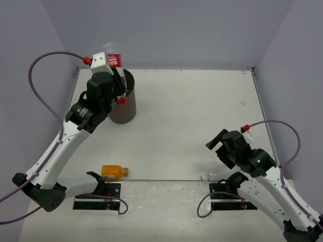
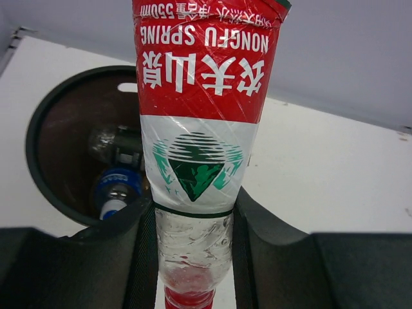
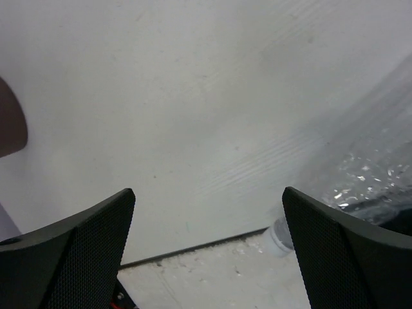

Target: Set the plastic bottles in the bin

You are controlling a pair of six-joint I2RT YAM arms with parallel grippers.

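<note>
My left gripper (image 1: 120, 83) is shut on the clear bottle with the red label (image 1: 115, 61) and holds it over the dark brown bin (image 1: 126, 108) at the back left. In the left wrist view the fingers (image 2: 254, 238) clamp the bottle (image 2: 199, 96) just below its label, red cap toward the camera, beside the bin's rim (image 2: 38, 122). A blue-labelled bottle (image 2: 116, 190) and another bottle lie inside the bin. An orange-filled bottle (image 1: 114, 171) lies near the front left. My right gripper (image 1: 216, 142) is open and empty. A plain clear bottle (image 3: 360, 174) lies beside it.
The clear bottle's white cap (image 3: 277, 238) rests at the seam near the table's front edge, partly under my right arm (image 1: 252, 161). The bin's side shows at the far left of the right wrist view (image 3: 9, 129). Grey walls enclose the table.
</note>
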